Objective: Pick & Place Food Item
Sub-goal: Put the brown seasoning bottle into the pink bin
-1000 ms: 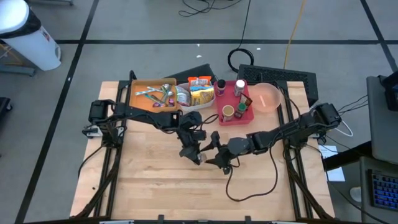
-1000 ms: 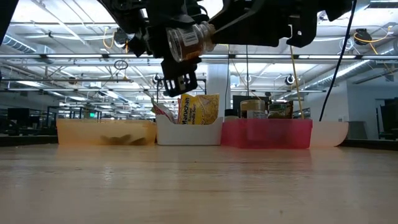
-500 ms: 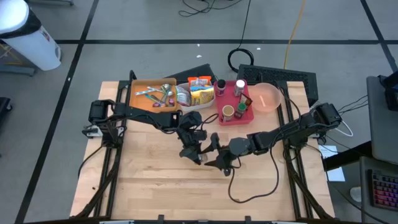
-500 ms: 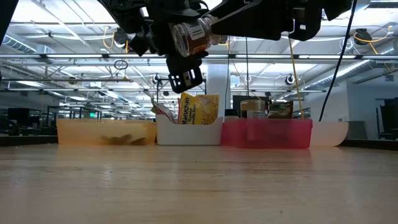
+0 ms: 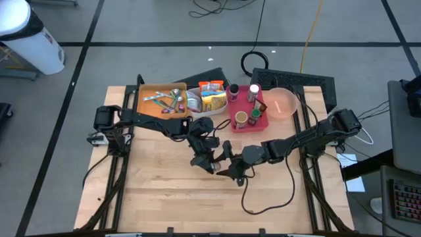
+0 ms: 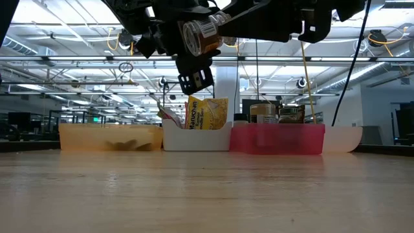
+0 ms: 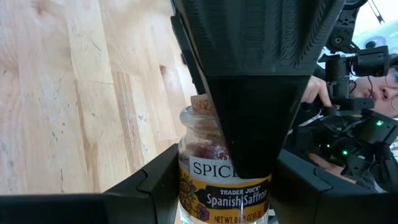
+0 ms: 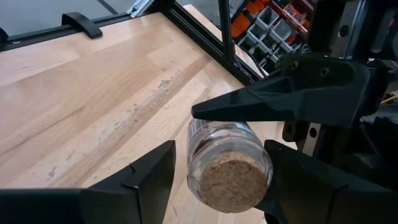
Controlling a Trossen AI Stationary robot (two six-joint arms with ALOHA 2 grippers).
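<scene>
A large hall with ceiling trusses and strip lights is showing behind the wooden table (image 5: 164,191), which is standing on a grey floor marked with dark tape lines. In the left wrist view part of a person is showing at the edge, beyond some equipment.

Both arms are meeting above the middle of the table, well clear of the wood. The left gripper (image 5: 208,160) is holding a small glass jar of saffron (image 7: 221,168) by its body: one dark finger (image 7: 255,93) is on the left side of the glass and the other is on the right, so the jaws are closing part-way on the jar. The jar is lying roughly level, its cork stopper (image 8: 228,186) pointing toward the right arm.

The right gripper (image 5: 231,166) is reaching in just beside the left one, with its two fingers (image 8: 149,180) standing on either side of the corked end. Whether they are pressing on the glass or only flanking it cannot be told. In the low view the jar (image 6: 198,36) is hanging high above the tabletop between the two dark arms.

Beyond both grippers, along the far edge of the table, are sitting an orange tray (image 5: 150,92) with cutlery, a white bin (image 5: 212,109) of food packets, a red bin (image 5: 258,122) with bottles and a pink bowl (image 5: 283,103).
</scene>
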